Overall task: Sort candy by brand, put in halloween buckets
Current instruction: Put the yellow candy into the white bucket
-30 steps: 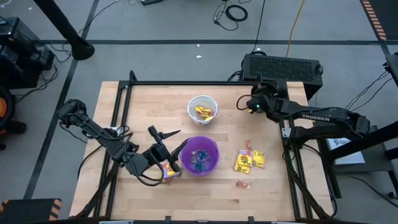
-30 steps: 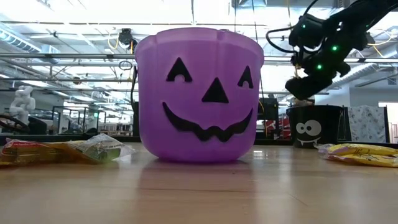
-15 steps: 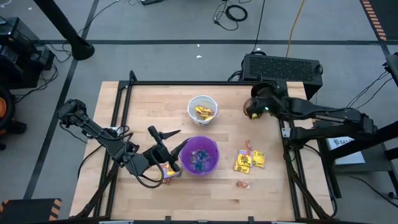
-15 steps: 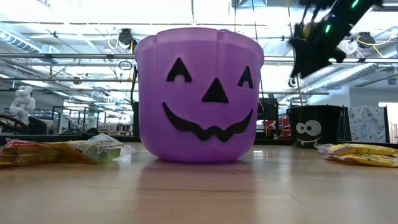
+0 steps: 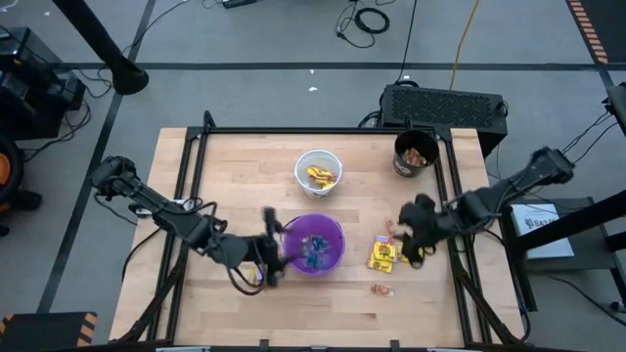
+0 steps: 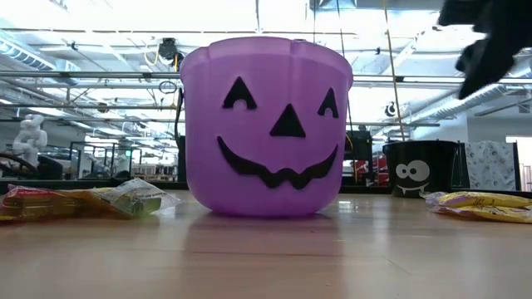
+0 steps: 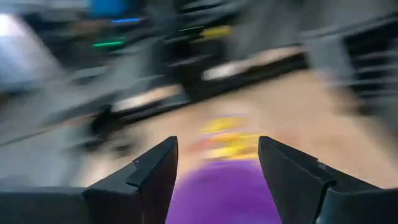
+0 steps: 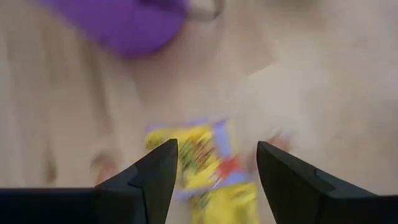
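The purple bucket [image 5: 314, 244] stands near the table's middle with blue-green candy in it. The white bucket [image 5: 319, 174], holding yellow candy, stands beyond it. The black bucket [image 5: 415, 154], holding orange candy, is at the far right. Yellow candy packets [image 5: 389, 253] lie on the table right of the purple bucket, and one small orange sweet [image 5: 380, 289] lies nearer. My right gripper [image 8: 217, 146] hangs open above the yellow packets [image 8: 199, 155], touching nothing. My left gripper [image 7: 217, 143] is open just left of the purple bucket [image 7: 227, 193], pointing across it.
More wrapped candy [image 6: 91, 200] lies on the table left of the purple bucket, close to my left gripper. A black box with a ridged top [image 5: 445, 102] sits behind the table's far right corner. Black frame rails [image 5: 293, 130] run along the table's edges.
My right gripper has swung from above the black bucket toward the table's near edge and now hangs tipped down over the yellow packets. The black bucket's inside now shows. My left gripper has turned toward the purple bucket.
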